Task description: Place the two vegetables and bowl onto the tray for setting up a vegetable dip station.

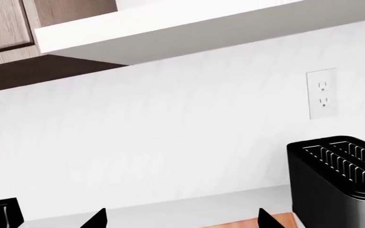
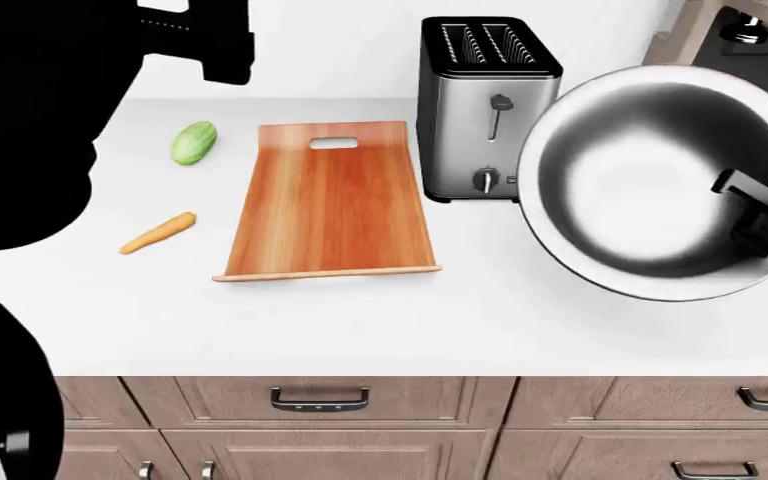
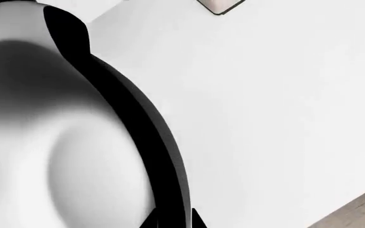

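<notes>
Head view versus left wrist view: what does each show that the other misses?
Only the head view shows the carrot, the cucumber, the bowl at the right gripper, and the drawers. Only the left wrist view shows the wall outlet and the upper cabinet. Both show the toaster, the counter and part of the tray.

bowl (image 2: 651, 170) rim cropped right, left gripper (image 1: 179, 219) mostly cropped
</notes>
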Motion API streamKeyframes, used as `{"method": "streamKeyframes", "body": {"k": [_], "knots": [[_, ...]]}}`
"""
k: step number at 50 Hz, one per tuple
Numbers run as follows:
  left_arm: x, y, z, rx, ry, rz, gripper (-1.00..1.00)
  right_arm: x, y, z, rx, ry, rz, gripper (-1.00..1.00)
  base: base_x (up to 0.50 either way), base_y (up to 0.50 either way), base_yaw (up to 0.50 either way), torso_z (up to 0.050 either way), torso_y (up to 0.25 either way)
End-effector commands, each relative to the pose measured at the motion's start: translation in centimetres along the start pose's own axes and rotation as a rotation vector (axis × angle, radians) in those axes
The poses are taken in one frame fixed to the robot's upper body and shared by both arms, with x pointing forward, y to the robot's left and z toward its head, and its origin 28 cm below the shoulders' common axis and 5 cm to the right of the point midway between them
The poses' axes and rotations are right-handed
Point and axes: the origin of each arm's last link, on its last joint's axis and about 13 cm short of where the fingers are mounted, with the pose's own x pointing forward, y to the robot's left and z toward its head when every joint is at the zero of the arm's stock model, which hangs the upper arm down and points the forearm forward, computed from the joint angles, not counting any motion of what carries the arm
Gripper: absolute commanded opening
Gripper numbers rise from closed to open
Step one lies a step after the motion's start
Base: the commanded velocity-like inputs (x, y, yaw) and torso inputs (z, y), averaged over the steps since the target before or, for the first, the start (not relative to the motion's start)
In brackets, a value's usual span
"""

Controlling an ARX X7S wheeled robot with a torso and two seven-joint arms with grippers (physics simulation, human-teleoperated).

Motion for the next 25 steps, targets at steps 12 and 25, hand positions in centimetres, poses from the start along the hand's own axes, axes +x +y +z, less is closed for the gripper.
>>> {"method": "streamKeyframes", "body": {"k": [12, 25], "knots": [[-0.7, 0.5, 0.5, 0.001, -0.010, 0.015, 1.00, -5.1, 3.1, 0.0, -0.092, 0.015, 0.136, -1.00, 0.00, 0.00, 0.00, 0.000, 0.000], [-0.9, 1.1, 0.2, -0.015, -0.012, 0.034, 1.00, -7.3, 4.9, -0.2, -0.150, 0.101, 0.199, -1.00, 0.00, 0.00, 0.00, 0.000, 0.000]]}}
